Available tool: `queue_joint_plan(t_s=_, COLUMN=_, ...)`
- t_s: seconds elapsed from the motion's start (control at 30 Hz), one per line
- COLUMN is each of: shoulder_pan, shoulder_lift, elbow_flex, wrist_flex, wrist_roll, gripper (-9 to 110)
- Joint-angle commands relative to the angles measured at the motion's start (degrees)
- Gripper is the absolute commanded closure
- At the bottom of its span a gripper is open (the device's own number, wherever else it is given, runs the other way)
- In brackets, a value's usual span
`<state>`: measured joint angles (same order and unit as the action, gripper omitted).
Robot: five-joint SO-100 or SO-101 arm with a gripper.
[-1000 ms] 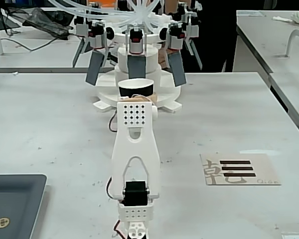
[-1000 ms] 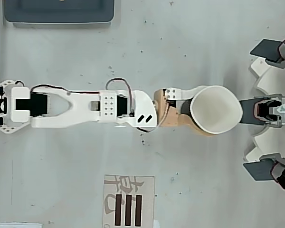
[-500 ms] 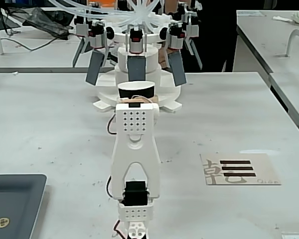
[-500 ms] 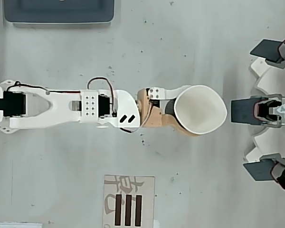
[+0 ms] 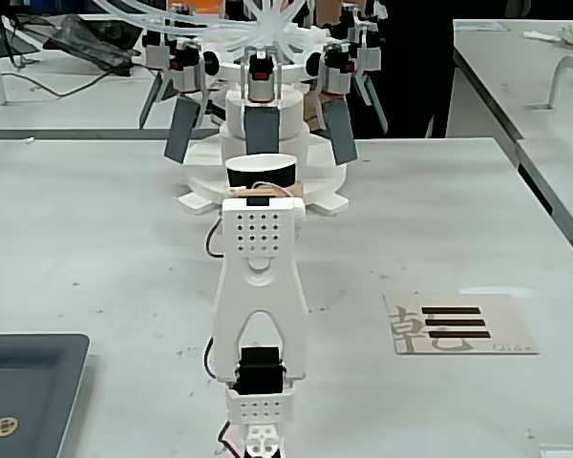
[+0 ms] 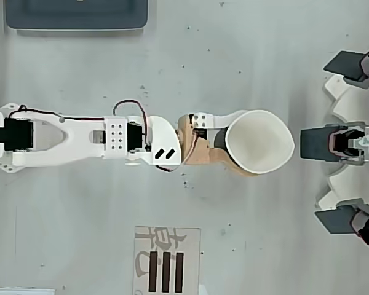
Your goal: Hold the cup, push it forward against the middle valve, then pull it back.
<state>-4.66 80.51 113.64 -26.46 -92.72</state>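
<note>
the overhead view shows a clear gap between the cup [image 6: 259, 149] and the middle valve [image 6: 332, 144]; in the fixed view the arm [image 5: 260, 286] hides most of the cup [image 5: 262, 172], so this gap cannot be judged there. the gripper [image 6: 237, 147] is closed around the cup, its fingers pressing the sides so the rim looks a little squeezed. the cup is upright, its open mouth facing up, on the table [image 6: 246, 55] in line with the middle valve. three grey valve paddles are seen in front in the fixed view, with more behind; the overhead view cuts them at the right edge. one printed card [image 6: 166, 261] lies beside the arm, one dark tray [image 6: 77, 15] at the top.
</note>
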Motion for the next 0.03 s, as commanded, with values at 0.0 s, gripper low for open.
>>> queue_joint_plan(t_s=0.0, shoulder_pan=-0.1, shoulder_lift=3.3, elbow_flex=-0.8, wrist_flex=-1.8, wrist_roll=0.4, gripper=98)
